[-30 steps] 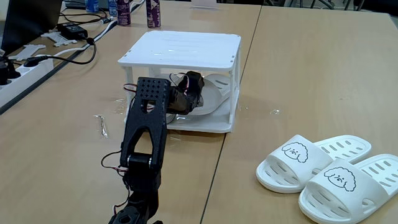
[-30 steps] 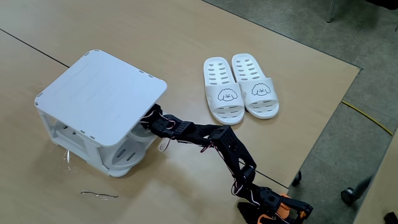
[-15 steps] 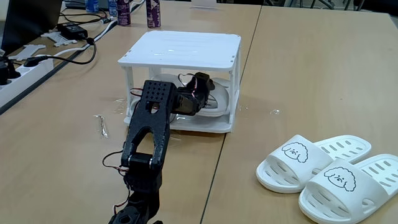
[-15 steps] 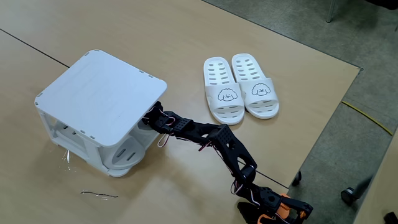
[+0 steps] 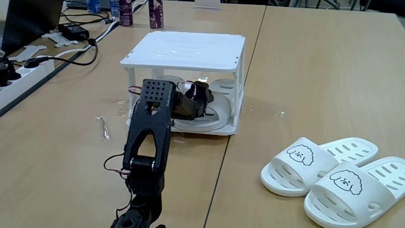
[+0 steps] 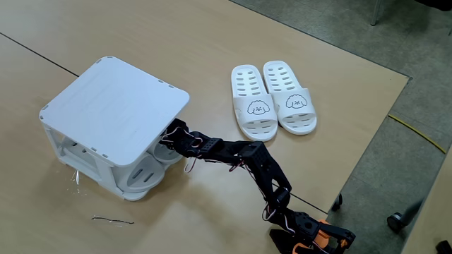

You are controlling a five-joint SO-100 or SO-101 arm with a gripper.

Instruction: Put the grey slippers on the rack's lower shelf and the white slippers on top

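- In a fixed view taken low across the table (image 5: 316,82), we read no writing; the only marks are the outlined dog faces on the white slippers (image 5: 335,174), which lie side by side at the table's near right corner, the right one cut off by the frame.
- The rack (image 5: 186,79) stands well apart from them, toward the far left of the table, its top tier bare.
- The grey slippers (image 5: 218,104) sit on the lower shelf (image 5: 212,126), partly hidden by the black arm and the rack's posts; their badge is not visible.
- The gripper (image 5: 199,95) reaches in under the top tier; we cannot tell whether its jaws are open or closed.
- A power strip (image 5: 25,69) with cables and some bottles (image 5: 142,12) line the far left edge.
- In a fixed view from above, the rack (image 6: 113,113) stands near the table's left side, and its flat top hides most of the lower shelf (image 6: 138,185).
- Grey slippers (image 6: 152,166) peek out at the rack's open side, soles slotted.
- The gripper (image 6: 169,137) disappears under the top tier, its jaws hidden.
- The white slippers (image 6: 274,99) lie together near the table's right edge, dog faces toward the arm's base.
- A thin wire (image 6: 111,220) lies on the table in front of the rack.
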